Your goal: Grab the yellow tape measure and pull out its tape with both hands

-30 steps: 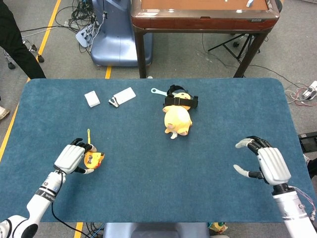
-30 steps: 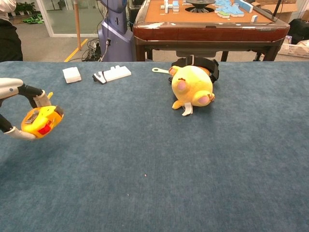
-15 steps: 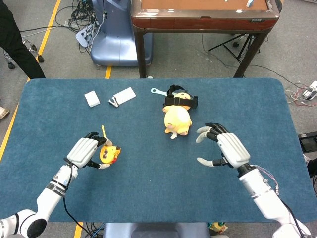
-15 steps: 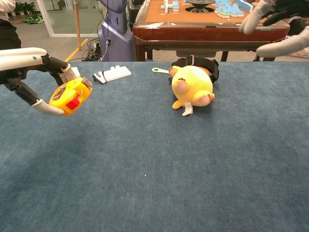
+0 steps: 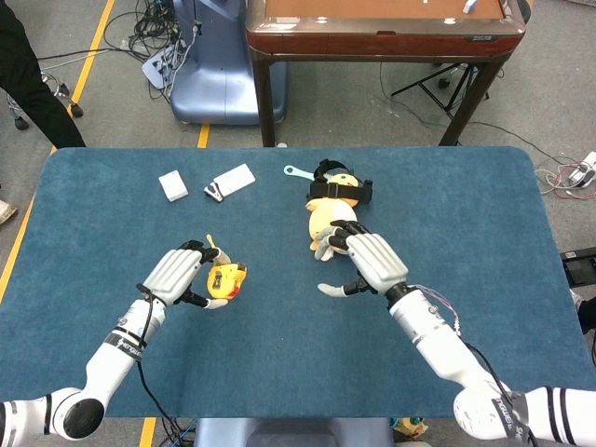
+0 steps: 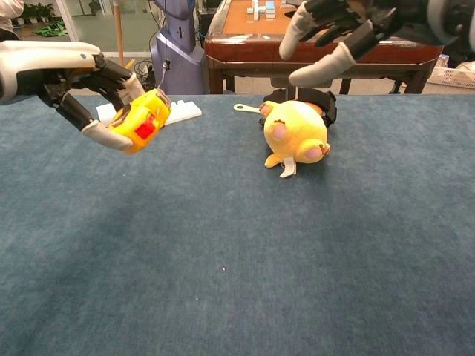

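We are reading no legible writing on anything. Our left hand (image 5: 177, 277) is gripping the yellow tape measure (image 5: 225, 280), lifted left of the plush toy (image 6: 296, 132); our right hand (image 5: 371, 263) is hovering spread and empty beside that toy.

right hand (image 6: 349, 30) cut by chest view's top edge, plush toy (image 5: 328, 223) partly hidden

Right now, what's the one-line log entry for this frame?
left robot hand: holds yellow tape measure aloft | right robot hand: open, empty, near plush toy | tape: not pulled
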